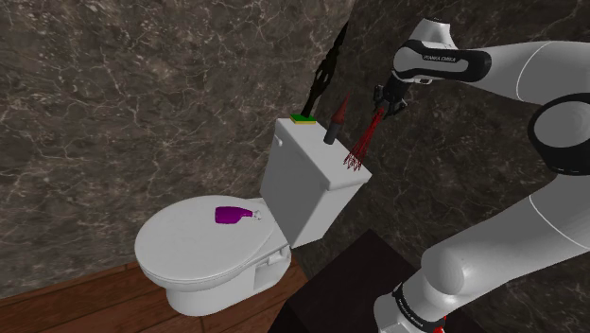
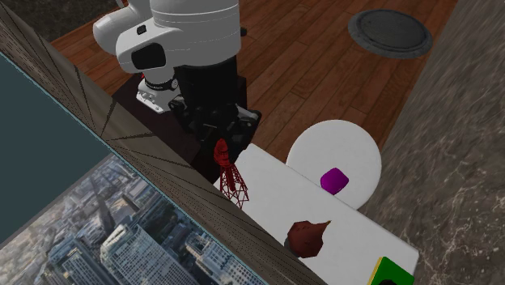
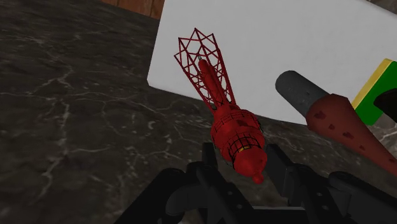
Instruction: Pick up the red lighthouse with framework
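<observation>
gripper: gripper (image 3: 242,159) comes in along the lighthouse's long axis; black fingers (image 3: 208,159) sit one on each side of the lantern end and are still open around it, with a gap beside it
thing to grasp: red lighthouse (image 3: 236,130), solid red upper part between the open fingers, open lattice foot (image 1: 355,159) pointing away from the hand
pose: the lighthouse is standing upright; it reads as not carried by the gripper
where: at the corner of the white toilet tank lid (image 3: 305,38) nearest the arm, beside the dark marbled wall (image 1: 142,95)
contact with lid: cannot tell; in the shoulder view the lattice foot is at or just above the lid edge, either touching or barely off
neighbours on lid: brown-red cone on a dark grey handle (image 3: 340,121) near the lighthouse but apart from it; green and yellow block (image 3: 371,86) further along, with a thin black figure (image 1: 324,71) standing on it
further out: purple object (image 1: 233,215) on the closed toilet cover (image 1: 189,246), well apart from the gripper, not involved
done: approach looks about finished, and the right thing is between the open fingers
left: closing the fingers, then a clear lift, so the foot is plainly off the lid and away from the cone
progress call: grasp not yet made, fingers still to close before the lift
risk: the grip would be on the narrow top end only, so the long lattice end could swing or catch the lid edge on the way up
</observation>
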You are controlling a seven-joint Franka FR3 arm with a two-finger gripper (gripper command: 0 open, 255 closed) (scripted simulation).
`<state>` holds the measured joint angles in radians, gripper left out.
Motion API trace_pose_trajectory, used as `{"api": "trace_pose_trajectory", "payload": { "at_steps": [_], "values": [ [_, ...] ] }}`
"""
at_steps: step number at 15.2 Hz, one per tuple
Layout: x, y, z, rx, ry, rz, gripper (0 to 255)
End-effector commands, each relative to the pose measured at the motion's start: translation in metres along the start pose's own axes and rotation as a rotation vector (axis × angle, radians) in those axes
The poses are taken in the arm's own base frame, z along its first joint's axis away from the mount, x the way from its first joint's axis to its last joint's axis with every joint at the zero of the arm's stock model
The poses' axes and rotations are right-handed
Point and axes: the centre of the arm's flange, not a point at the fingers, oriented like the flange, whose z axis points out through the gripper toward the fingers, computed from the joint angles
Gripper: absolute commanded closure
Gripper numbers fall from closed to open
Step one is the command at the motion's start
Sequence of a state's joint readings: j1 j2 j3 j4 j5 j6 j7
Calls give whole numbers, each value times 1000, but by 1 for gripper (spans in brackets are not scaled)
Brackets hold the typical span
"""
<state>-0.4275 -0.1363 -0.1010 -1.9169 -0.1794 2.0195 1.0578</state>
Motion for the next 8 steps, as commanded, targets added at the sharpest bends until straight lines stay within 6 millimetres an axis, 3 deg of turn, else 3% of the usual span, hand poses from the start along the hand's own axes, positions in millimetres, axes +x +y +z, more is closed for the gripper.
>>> {"api": "trace_pose_trajectory", "payload": {
  "at_steps": [1,6,8],
  "values": [
    [0,0,1,-1,-1,0,255],
    [-1,0,1,-1,-1,0,255],
    [2,-1,-10,-1,-1,0,255]
  ]
}}
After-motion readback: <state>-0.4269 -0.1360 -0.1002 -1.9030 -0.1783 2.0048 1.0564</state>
